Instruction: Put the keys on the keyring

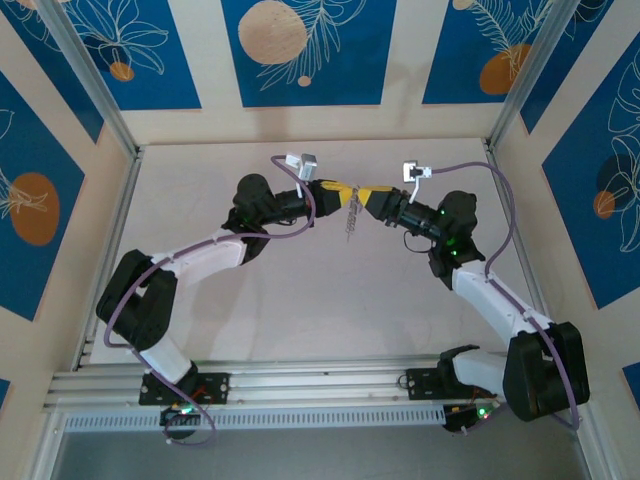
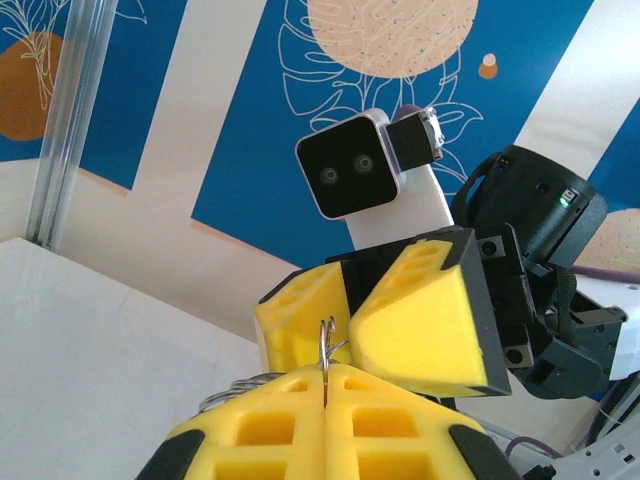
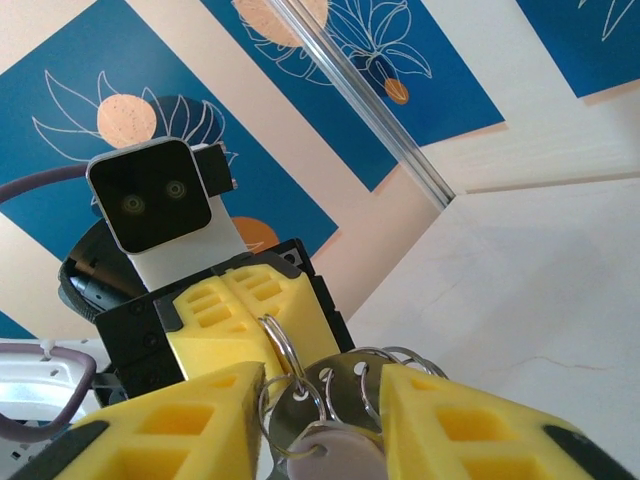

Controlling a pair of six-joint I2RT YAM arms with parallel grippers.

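Both grippers meet in mid-air above the table's middle. My left gripper point(image 1: 343, 192) point(image 2: 327, 372) is shut on the thin metal keyring point(image 2: 326, 340) point(image 3: 283, 350), which stands edge-on between its yellow fingers. Silver keys and small rings hang from the loop point(image 1: 348, 224). The key with the lilac head point(image 3: 335, 458) lies between the fingers of my right gripper point(image 1: 364, 195) point(image 3: 322, 400). Those jaws stand apart around the bunch. I cannot tell whether the pads touch the key.
The white table point(image 1: 300, 290) lies below the arms, walled by blue and cream patterned panels. An aluminium post point(image 3: 350, 95) stands in the corner. Purple cables point(image 1: 480, 170) loop off both wrists.
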